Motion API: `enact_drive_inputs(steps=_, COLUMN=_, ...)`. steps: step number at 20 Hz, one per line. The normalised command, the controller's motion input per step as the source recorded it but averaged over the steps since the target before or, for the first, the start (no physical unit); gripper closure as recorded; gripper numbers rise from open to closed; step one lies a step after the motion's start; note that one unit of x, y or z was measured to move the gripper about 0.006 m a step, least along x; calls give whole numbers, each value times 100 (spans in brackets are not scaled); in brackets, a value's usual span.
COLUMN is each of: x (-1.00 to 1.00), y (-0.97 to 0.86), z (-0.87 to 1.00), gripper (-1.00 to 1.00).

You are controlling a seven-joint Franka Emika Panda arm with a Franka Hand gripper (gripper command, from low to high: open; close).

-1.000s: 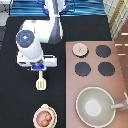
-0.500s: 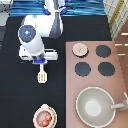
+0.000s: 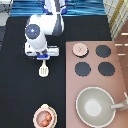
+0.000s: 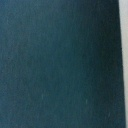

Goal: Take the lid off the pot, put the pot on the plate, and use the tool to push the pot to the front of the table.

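Tabletop point(image 3: 20, 85): black, carries everything; the wrist view shows dark surface and a pale strip at the right edge.
Stove point(image 3: 95, 55): at the exterior view's right.
Pan point(image 3: 95, 106): grey, on the stove's bottom end.
Hand point(image 3: 44, 58): upper left, holding the tool by its handle.
Plate point(image 3: 45, 118): bottom edge, under the pot.
Pot point(image 3: 45, 119): uncovered, already on the plate.
Lid point(image 3: 79, 48): off, on the stove's top corner.
Tool point(image 3: 44, 70): hangs from the hand, just above the tabletop.
Left: letting go of the tool.
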Motion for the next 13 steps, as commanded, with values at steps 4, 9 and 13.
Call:
enact_drive_inputs(steps=4, x=-42, y=3, z=99, gripper=-100)
enact_drive_inputs(steps=9, x=-16, y=2, z=100, gripper=-100)
enact_drive_inputs(steps=13, x=6, y=3, z=100, gripper=-100)
